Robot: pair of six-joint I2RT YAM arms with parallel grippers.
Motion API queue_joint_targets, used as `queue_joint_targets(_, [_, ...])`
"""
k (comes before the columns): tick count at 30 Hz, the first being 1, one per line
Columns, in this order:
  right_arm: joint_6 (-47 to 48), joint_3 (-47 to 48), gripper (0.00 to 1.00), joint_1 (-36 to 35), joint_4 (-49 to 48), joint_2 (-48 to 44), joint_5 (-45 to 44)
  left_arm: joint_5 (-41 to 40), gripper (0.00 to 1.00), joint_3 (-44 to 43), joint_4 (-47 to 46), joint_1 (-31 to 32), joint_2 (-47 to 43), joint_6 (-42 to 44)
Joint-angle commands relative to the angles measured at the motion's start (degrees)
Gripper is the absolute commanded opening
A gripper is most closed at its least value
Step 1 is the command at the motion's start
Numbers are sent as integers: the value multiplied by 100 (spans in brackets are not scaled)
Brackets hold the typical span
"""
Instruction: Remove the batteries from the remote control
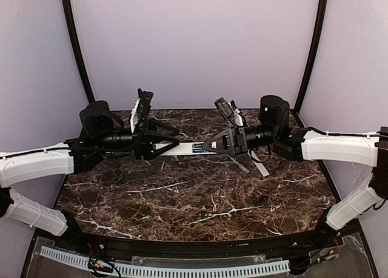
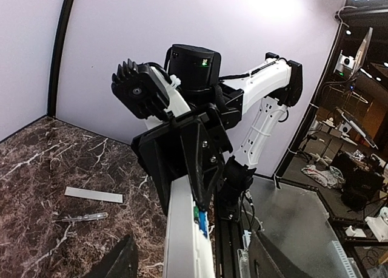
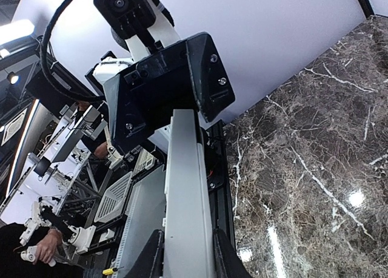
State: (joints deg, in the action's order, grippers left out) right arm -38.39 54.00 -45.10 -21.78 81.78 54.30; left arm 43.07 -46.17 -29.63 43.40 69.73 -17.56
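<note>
The white remote control (image 1: 182,148) hangs level above the table between my two grippers. My right gripper (image 1: 209,147) is shut on its right end; in the right wrist view its fingers (image 3: 151,257) press both sides of the remote (image 3: 185,187). My left gripper (image 1: 170,145) is open, and its fingers (image 2: 124,263) straddle the remote's other end (image 2: 182,241) with gaps on both sides. Green and blue batteries (image 1: 198,148) show in the open compartment beside the right gripper's tips, and also in the left wrist view (image 2: 204,222).
The thin pale-grey cover strip (image 1: 260,167) lies on the marble table to the right, also in the left wrist view (image 2: 94,195). A slim pen-like tool (image 2: 79,217) lies near it (image 1: 239,162). Purple walls close in the back and sides.
</note>
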Motion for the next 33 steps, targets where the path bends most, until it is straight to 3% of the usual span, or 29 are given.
queue_joint_targets(1, [200,107,0,-38,-186,-127,-68,-148,61,-148,511,28,-96,-700])
queue_joint_targets(4, [224,90,0,-34,-181,-160,-123,-124,61,-161,611,28,-48,-751])
queue_joint_targets(8, [388,149,0,-22,546,-167,-561,-277,65,-87,728,27,-152,-526])
queue_joint_targets(14, [-63,-157,0,78,859,1,-765,-1739,83,504,1147,23,-698,409])
queue_joint_targets(17, [-333,-280,0,96,935,214,-895,-2267,87,831,1089,24,-962,610])
queue_joint_targets(33, [-760,621,0,305,1237,2512,-530,-2806,88,1376,1584,27,-1233,987])
